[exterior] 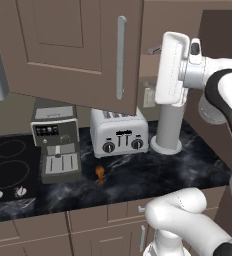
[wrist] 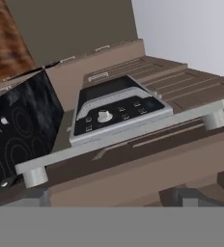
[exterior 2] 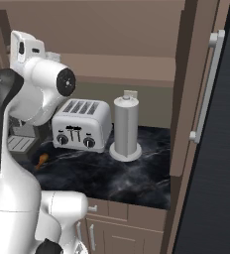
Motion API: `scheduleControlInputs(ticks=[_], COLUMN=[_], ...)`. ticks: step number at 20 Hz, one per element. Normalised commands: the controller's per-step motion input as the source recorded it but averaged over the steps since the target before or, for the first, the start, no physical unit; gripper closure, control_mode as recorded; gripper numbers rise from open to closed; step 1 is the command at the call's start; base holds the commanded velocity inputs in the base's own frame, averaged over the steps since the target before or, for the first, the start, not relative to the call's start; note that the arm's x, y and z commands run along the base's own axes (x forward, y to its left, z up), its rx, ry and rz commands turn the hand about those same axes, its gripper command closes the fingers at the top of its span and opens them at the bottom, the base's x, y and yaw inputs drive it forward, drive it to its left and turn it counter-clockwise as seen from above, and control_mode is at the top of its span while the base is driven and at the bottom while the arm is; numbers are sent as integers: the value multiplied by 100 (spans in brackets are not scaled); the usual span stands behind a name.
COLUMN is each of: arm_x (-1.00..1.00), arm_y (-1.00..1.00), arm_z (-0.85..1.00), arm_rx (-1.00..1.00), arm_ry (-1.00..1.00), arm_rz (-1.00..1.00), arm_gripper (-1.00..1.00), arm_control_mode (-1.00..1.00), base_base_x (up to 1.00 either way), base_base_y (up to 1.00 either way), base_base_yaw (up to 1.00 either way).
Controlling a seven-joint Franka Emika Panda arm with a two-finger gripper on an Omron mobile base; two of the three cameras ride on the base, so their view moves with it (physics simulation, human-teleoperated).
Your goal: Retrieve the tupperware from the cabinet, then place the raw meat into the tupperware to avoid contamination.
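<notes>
While the left base view takes in the brown cabinet (exterior: 63, 45) door with its long silver bar handle (exterior: 121, 57), the right base view looks past the arm to a second handle (exterior 2: 206, 87) on the open door at the far right. On the dark marbled bench (exterior: 153, 175), the left base view shows a coffee machine (exterior: 55, 140), a silver toaster (exterior: 119, 132) and a tall grey cylinder (exterior: 168, 127). The raw meat (exterior: 100, 173), a tiny orange-brown drumstick-shaped piece, lies on the bench in front of the toaster, between it and the coffee machine; the right base view catches it beside the arm. Seen from the hand view, the claw (wrist: 109, 197) is spread wide, its tips close under the cabinet's bar handle, gripping nothing.
</notes>
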Motion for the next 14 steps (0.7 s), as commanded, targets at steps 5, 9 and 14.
scheduleControlInputs(ticks=[5, 9, 14], arm_x=[15, 7, 0], arm_y=[18, 17, 21], arm_z=[-8, -4, 0], arm_rx=[0, 0, -1], arm_ry=[0, 0, 0], arm_rz=[5, 5, 6], arm_gripper=[-100, -100, -100], arm_control_mode=[-100, -100, -100], base_base_x=[0, 0, 0], base_base_y=[0, 0, 0], base_base_yaw=[0, 0, 0])
